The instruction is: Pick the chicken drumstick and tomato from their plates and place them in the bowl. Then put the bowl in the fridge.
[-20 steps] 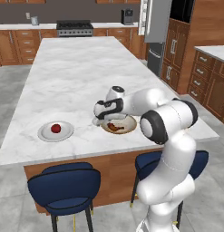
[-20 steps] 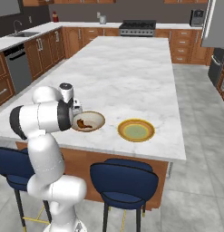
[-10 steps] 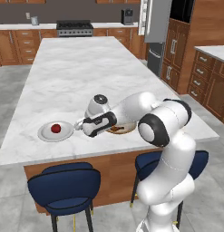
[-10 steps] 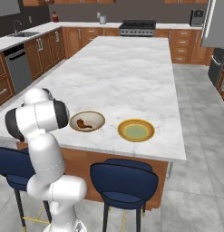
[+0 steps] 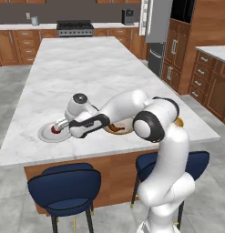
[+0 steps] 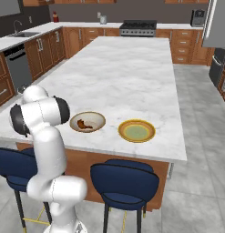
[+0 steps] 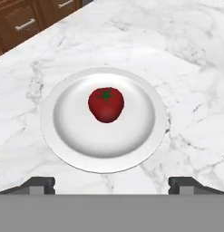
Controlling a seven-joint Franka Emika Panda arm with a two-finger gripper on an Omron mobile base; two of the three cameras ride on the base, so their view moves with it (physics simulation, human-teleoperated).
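Note:
The tomato is a glossy red ball with a green stem, lying near the middle of the light grey plate. My gripper hovers just above and beside that plate, open, its fingertips spread wide with nothing between them. In the left base view the gripper hangs over the grey plate, with the tomato at its tip. The chicken drumstick lies inside the tan-rimmed bowl. The yellow-rimmed plate beside it holds nothing.
All of this sits near the front edge of the marble island. Blue stools stand below that edge. The grey fridge is at the far right, beyond the island. Wooden cabinets and a stove line the back wall.
The arm has swung left from over the bowl to the grey plate with the tomato. The drumstick stays in the bowl.

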